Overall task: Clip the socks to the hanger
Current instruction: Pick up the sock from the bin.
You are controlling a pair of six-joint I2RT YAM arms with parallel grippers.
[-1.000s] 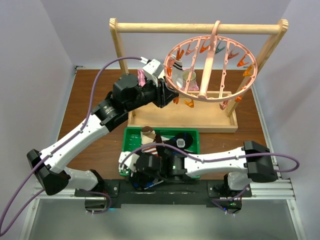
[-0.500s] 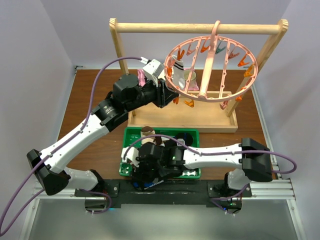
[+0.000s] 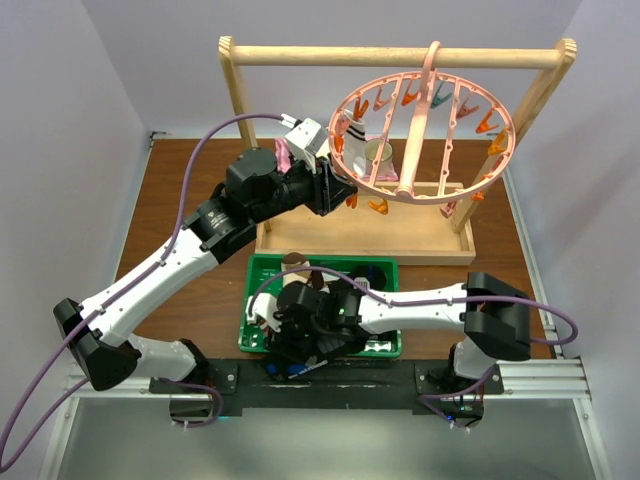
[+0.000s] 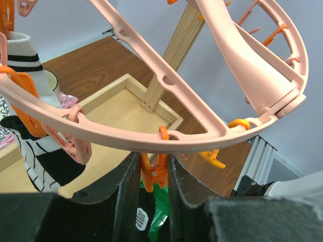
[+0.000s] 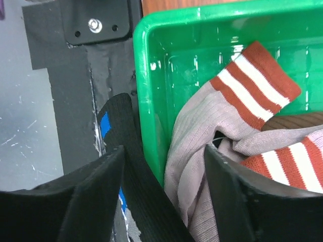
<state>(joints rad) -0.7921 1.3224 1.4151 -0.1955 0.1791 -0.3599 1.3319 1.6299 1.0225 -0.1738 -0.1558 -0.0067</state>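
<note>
squeezing an orange clip (image 4: 151,177) on the hanger (image 4: 166,141) rim, left gripper (image 4: 154,166) holds it ready for loading. right gripper (image 5: 164,169), jaws apart, straddles the black sock (image 5: 202,126) with blue patches at the edge of the green tray (image 5: 151,75); fabric contact unclear.

Pale lilac walls (image 3: 60,100), brown wooden table (image 3: 195,190)

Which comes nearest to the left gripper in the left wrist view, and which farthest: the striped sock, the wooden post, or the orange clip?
From the left gripper:
1. The orange clip, inside the gripper itself, under the rim of the hanger.
2. The striped sock, hanging from the rim at the left of the view.
3. The wooden post, beyond the rim, at the corner of the wooden base.
</note>
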